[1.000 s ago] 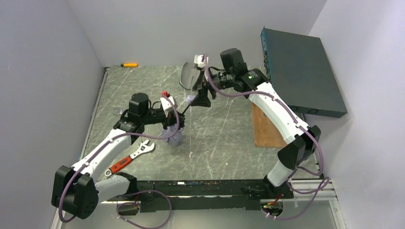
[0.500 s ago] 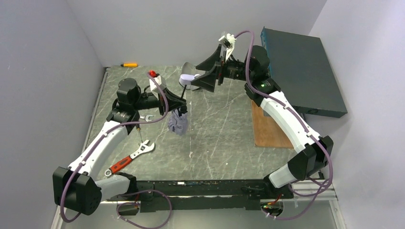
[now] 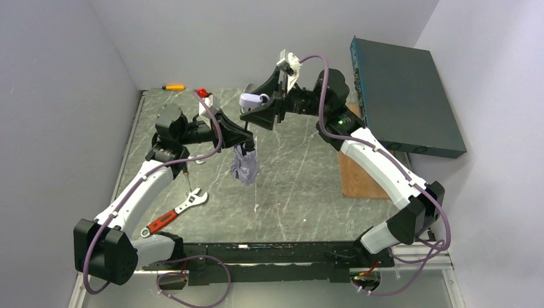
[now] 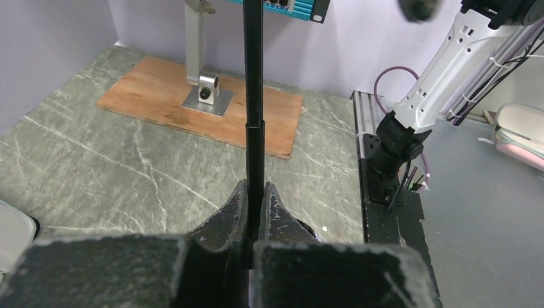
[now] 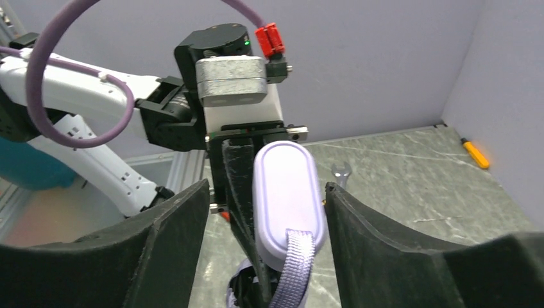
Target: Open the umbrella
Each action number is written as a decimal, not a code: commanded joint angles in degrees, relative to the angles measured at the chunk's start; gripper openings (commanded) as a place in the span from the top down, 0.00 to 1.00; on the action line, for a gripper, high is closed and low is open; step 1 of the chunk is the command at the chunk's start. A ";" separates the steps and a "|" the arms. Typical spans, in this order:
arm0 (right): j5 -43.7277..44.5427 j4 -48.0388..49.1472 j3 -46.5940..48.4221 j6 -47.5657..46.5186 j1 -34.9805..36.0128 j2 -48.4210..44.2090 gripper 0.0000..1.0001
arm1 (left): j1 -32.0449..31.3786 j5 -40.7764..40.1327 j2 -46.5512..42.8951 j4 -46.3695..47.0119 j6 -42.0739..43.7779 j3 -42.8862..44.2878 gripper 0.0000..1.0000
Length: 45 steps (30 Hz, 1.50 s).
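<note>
The left tool [image 4: 255, 196] is clamped tight on the thin black shaft [image 4: 255, 96] of the umbrella [image 3: 244, 165], with both jaws pressed against it low on the rod. The right tool [image 5: 264, 192] stands with its jaws apart, one on each side of the small pale handle [image 5: 285, 179]. A gap shows on one side, while the other jaw is close enough that contact cannot be ruled out. It reads as straddling the handle, not yet gripping it.

The umbrella is held in the air above the counter [image 3: 301, 192], well clear of it. The folded canopy [image 3: 244, 168] hangs as a crumpled bundle just below the left tool, and a strap [image 5: 292, 256] dangles from the handle.

The long axis runs from the bundle at the near end, up through the left tool, to the handle at the far end between the right jaws. The two tools therefore face each other along the shaft. The right arm is nearer the handle and the left arm nearer the canopy. The likely next move is for the right tool to close on the handle and the tools to draw apart along that line. Any sideways offset could bend the thin rod
</note>
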 commanded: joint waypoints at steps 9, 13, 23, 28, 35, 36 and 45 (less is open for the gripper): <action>3.99 4.81 1.73 1.50 -0.22 0.32 0.87 | 0.09 1.07 -1.04 2.07 0.95 2.61 0.90; 6.45 3.60 3.26 1.78 -0.19 0.19 1.00 | 0.47 -1.01 -3.00 -15.08 11.96 4.49 0.19; 8.72 4.58 6.99 5.10 -0.92 0.85 1.00 | 1.50 -9.26 -10.32 -19.91 27.20 -9.08 0.00; 8.09 5.06 9.18 7.40 -1.11 1.78 1.00 | 1.43 -13.23 -9.18 -8.25 23.44 -12.24 0.00; 9.19 4.77 9.63 8.43 -1.09 2.19 1.00 | -0.47 -9.02 -4.36 -7.87 20.79 -6.81 0.21; 9.48 4.84 9.66 8.40 -1.14 2.14 1.00 | -0.71 -8.62 -3.96 -8.87 21.76 -7.08 0.28; 10.01 5.54 11.60 10.68 -1.70 2.62 1.00 | -0.83 -10.75 -2.20 -10.23 24.50 -10.02 0.71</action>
